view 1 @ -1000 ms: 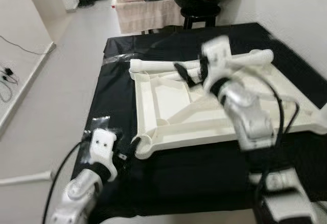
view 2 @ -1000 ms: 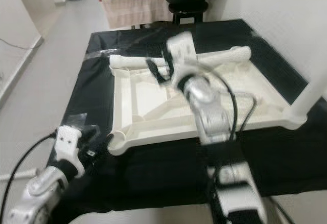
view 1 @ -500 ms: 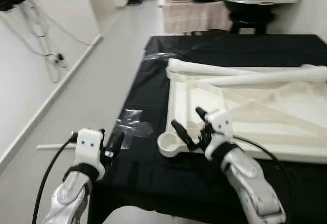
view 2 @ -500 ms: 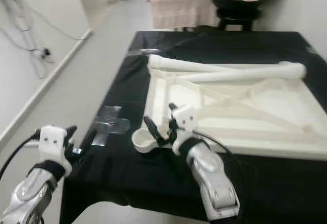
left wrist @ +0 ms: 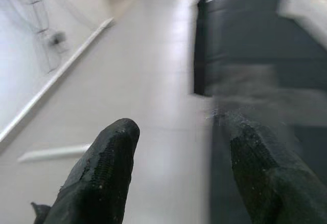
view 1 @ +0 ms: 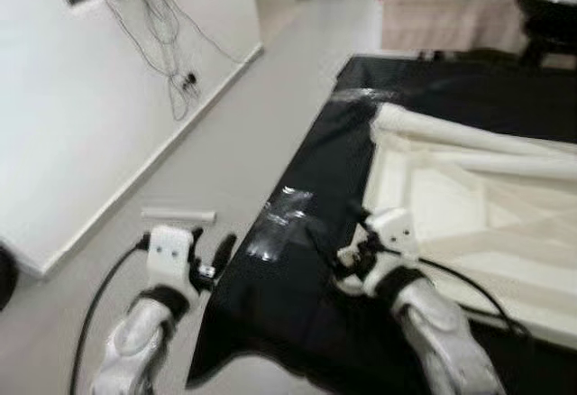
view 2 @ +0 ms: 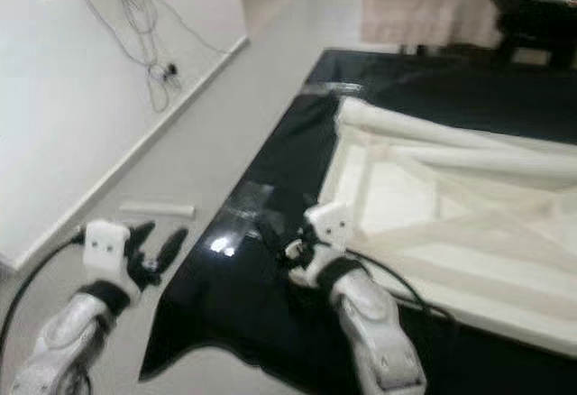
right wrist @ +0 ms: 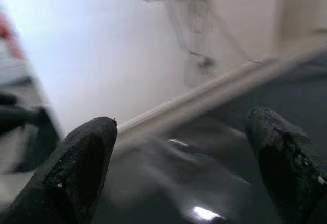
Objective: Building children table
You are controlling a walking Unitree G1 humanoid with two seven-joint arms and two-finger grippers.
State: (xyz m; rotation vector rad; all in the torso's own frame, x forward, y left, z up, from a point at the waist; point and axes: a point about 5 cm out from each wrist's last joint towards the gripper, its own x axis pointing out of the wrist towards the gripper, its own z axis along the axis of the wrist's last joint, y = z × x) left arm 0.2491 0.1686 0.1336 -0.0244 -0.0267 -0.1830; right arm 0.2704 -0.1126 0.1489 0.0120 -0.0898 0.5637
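Observation:
The white children's table top (view 1: pixel 469 206) lies upside down on a table under a black cloth (view 1: pixel 297 296). Two white legs (view 1: pixel 478 142) rest across its far side. My right gripper (view 1: pixel 338 235) hovers open over the black cloth, just left of the table top's near-left corner, holding nothing. In the right wrist view its fingertips (right wrist: pixel 82 162) stand wide apart above the shiny cloth. My left gripper (view 1: pixel 210 254) is open and empty over the floor beside the table's left edge. Another white leg (view 1: pixel 178 215) lies on the floor ahead of it, also as leg (left wrist: pixel 51 153).
A patch of clear tape (view 1: pixel 279 224) shines on the cloth near the left edge. Grey floor (view 1: pixel 216 124) runs along the left of the table to a white wall (view 1: pixel 81 97) with hanging cables (view 1: pixel 176 48). A cloth-draped stand (view 1: pixel 442 16) sits beyond the table.
The camera has swung left, so the floor and wall now take up more of the picture. My right gripper pulled back from the far legs to the near-left corner, still open.

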